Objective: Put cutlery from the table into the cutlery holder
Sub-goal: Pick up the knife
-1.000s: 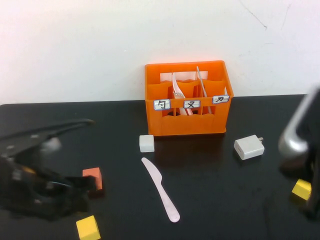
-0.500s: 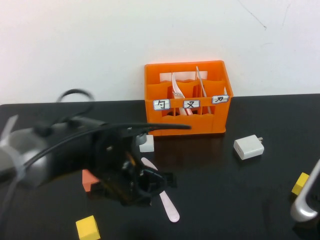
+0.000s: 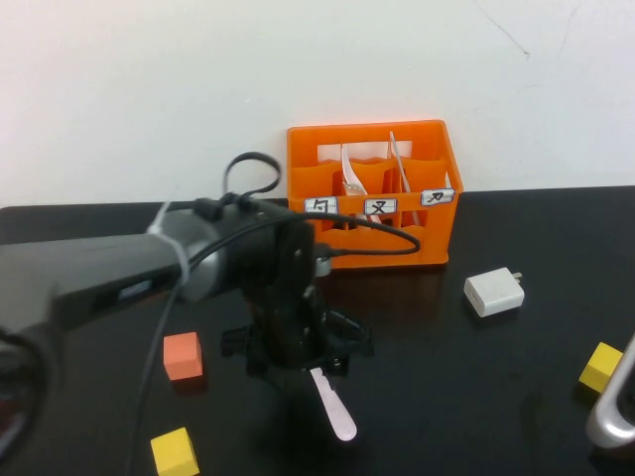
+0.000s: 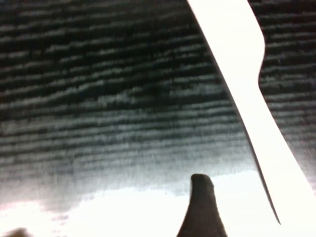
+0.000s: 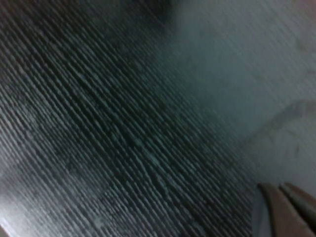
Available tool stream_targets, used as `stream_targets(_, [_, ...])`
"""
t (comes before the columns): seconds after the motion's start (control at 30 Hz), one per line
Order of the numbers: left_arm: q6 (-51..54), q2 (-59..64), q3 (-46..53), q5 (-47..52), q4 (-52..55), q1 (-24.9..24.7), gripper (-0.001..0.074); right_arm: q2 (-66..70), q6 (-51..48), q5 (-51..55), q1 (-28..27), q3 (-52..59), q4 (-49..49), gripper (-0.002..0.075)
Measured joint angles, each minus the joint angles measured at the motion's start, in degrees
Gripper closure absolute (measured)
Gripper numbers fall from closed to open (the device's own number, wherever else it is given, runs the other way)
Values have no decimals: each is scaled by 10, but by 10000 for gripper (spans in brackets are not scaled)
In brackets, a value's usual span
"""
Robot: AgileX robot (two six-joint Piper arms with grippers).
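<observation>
A white charger block lies flat on the black surface, with a yellow cube well apart near the right edge. An orange cube sits on the left, with a second yellow cube nearer the camera

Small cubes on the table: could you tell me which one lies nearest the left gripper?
The orange cube, just left of the left gripper; both yellow cubes lie farther.

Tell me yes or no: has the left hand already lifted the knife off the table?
No: the knife lies flat on the table, its handle poking out beneath the left hand, which hovers over it.
</observation>
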Motion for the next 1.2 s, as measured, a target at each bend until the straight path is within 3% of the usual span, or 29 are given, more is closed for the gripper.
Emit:
stream_targets(0.2, [-5, 62, -72, 43, 6, 0, 283, 0, 1, 13, 0, 0, -2, 728])
stream_targets(0.57, [-19, 81, -83, 86, 37, 0, 283, -10, 2, 20, 0, 0, -7, 728])
stream_targets(1.2, [-76, 86, -84, 41, 31, -33, 283, -60, 3, 23, 0, 0, -28, 728])
